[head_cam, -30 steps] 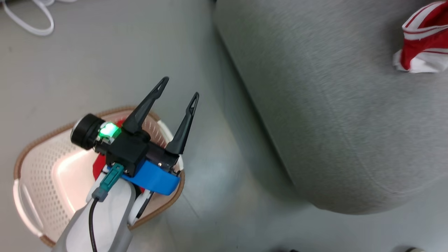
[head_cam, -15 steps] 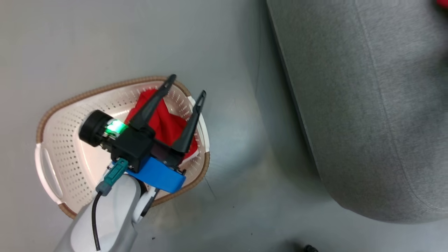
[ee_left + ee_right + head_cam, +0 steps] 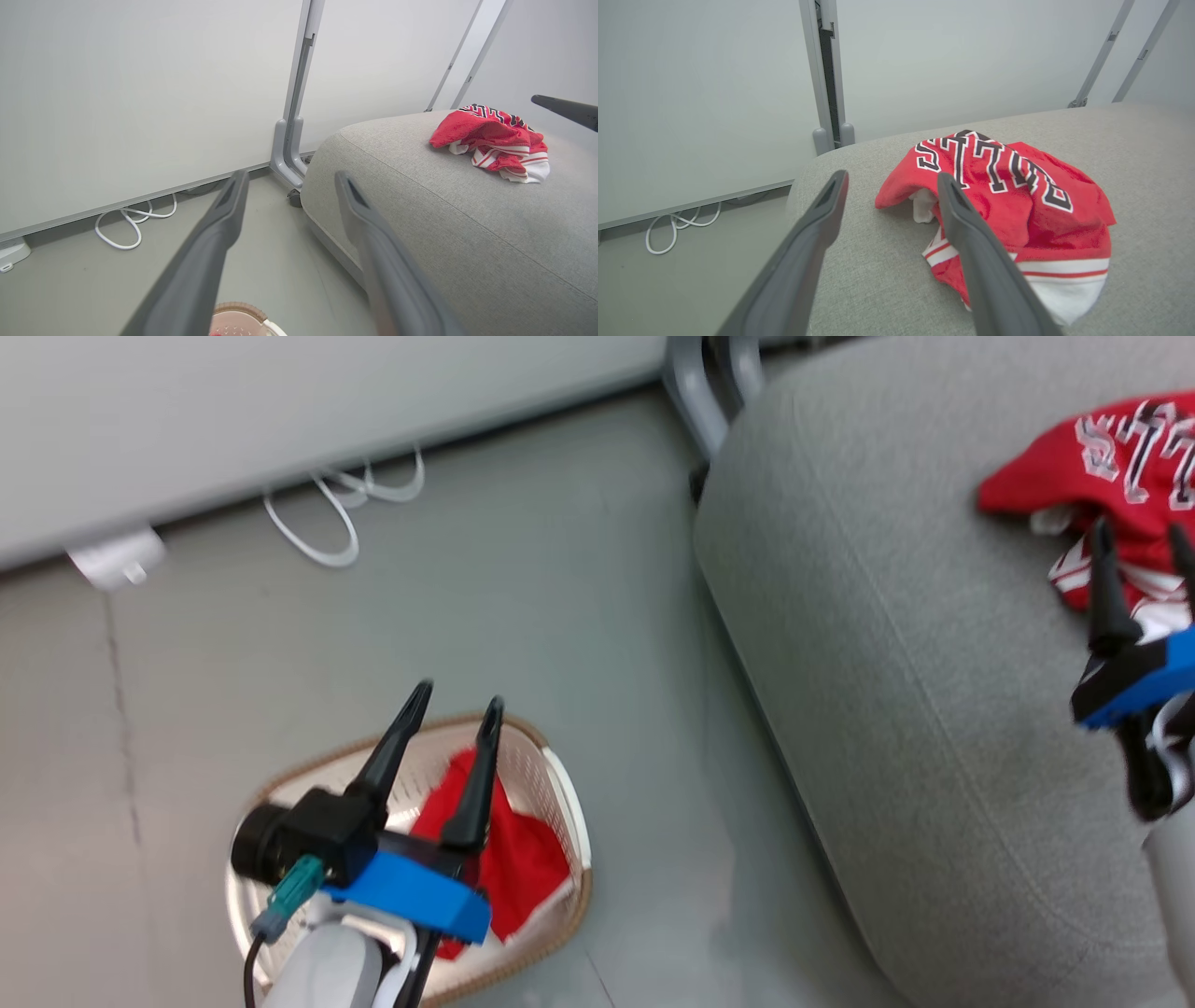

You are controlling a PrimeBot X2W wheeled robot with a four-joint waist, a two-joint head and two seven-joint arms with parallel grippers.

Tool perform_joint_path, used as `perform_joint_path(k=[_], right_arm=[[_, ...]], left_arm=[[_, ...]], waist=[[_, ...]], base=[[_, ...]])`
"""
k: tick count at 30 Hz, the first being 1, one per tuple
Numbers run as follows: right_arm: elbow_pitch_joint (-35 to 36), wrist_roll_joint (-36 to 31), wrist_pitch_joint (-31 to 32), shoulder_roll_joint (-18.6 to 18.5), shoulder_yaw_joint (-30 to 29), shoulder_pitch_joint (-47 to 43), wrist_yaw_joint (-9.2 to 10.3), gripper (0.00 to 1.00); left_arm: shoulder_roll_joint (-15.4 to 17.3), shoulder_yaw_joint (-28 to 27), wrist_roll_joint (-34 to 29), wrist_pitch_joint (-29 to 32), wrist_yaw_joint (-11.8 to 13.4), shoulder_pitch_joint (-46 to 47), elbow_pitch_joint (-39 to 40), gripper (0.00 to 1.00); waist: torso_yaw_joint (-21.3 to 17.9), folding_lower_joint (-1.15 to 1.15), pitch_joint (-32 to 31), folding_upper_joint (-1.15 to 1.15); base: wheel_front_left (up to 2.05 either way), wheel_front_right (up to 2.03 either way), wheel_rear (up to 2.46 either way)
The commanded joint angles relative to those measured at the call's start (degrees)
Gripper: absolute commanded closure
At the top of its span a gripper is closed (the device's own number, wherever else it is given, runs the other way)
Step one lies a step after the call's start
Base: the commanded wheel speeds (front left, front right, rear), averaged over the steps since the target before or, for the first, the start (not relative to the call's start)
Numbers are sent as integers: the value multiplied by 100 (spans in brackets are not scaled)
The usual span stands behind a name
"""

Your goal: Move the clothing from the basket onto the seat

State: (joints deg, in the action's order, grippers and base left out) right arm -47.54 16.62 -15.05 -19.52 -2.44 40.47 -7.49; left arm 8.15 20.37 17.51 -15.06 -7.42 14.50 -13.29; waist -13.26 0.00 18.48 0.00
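The cream-white basket (image 3: 567, 803) stands on the floor at the lower left, with a red garment (image 3: 523, 863) lying inside it. My left gripper (image 3: 455, 698) hangs open and empty above the basket; the basket's rim (image 3: 238, 308) shows below my left gripper (image 3: 290, 176). The big grey seat (image 3: 887, 663) is on the right. A second red garment (image 3: 1111, 476) with white lettering lies on it. My right gripper (image 3: 1141, 532) is open and empty just in front of that garment (image 3: 1004, 196), over the seat (image 3: 878, 280).
A white wall panel runs along the back, with a grey metal post (image 3: 695, 383) beside the seat's corner. A looped white cable (image 3: 327, 523) and a small white plug block (image 3: 117, 560) lie on the grey floor by the wall.
The head view has swung, bringing the wall, the cable, the right gripper and the garment on the seat into it. My left gripper stays open above the basket.
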Motion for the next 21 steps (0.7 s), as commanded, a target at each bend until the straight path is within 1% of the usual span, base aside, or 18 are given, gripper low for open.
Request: perform_joint_path(k=[1, 4, 11, 17, 21], right_arm=[[94, 1, -18, 26, 26, -243, -1, 0], [477, -51, -14, 195, 147, -727, -1, 0], [1383, -189, 123, 623, 262, -1840, -1, 0], [2162, -362, 350, 1014, 224, -2634, -1, 0], [2613, -494, 490, 1271, 288, -2986, -2, 0]], left_arm=[[-31, -95, -9, -16, 14, -177, -54, 0], [-105, -340, -36, -16, 13, -455, -204, 0], [-201, -843, -131, -16, 14, -962, -492, 0], [-241, -1253, -187, -16, 24, -1150, -629, 0], [-270, -1537, -213, -16, 35, -1173, -640, 0]], waist=[[201, 0, -849, 0], [325, 0, -1205, 0], [638, 0, -1774, 0], [919, 0, -1861, 0], [1087, 0, -1855, 0]], base=[[0, 0, 0], [0, 0, 0], [0, 0, 0], [0, 0, 0], [0, 0, 0]])
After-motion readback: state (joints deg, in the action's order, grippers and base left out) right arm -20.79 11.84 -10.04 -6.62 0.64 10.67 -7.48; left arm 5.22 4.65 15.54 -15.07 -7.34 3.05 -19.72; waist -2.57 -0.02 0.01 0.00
